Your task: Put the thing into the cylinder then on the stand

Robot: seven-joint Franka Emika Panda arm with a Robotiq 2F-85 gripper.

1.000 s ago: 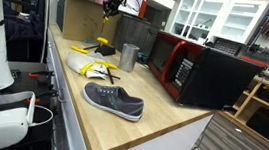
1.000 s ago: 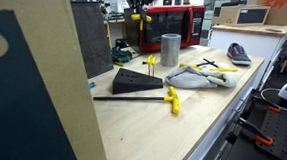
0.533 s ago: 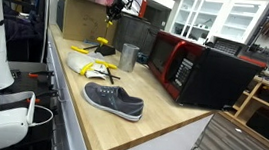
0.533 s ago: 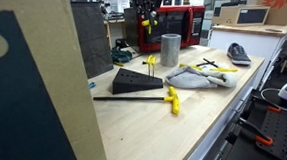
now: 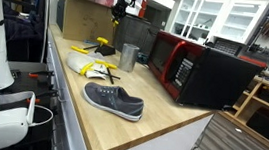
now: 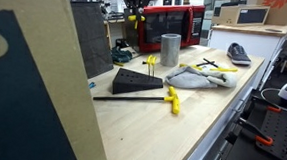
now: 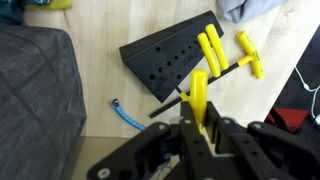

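Arm high above the counter (image 5: 166, 114), end effector (image 7: 200, 118) clamped on the yellow tool (image 7: 198, 90)

On the desk (image 5: 159, 128), in an exterior view, I take the cylinder (image 5: 128, 55) as centre: the shoe (image 5: 112, 101) is at 6 o'clock, the microwave (image 5: 200, 74) at 3, the flat object (image 5: 85, 66) at 8 and the stand (image 5: 99, 45) at 9. In the wrist view, the wedge block (image 7: 175, 55) lies at 12 o'clock from my pincer (image 7: 200, 118), which holds the tool (image 7: 198, 92).
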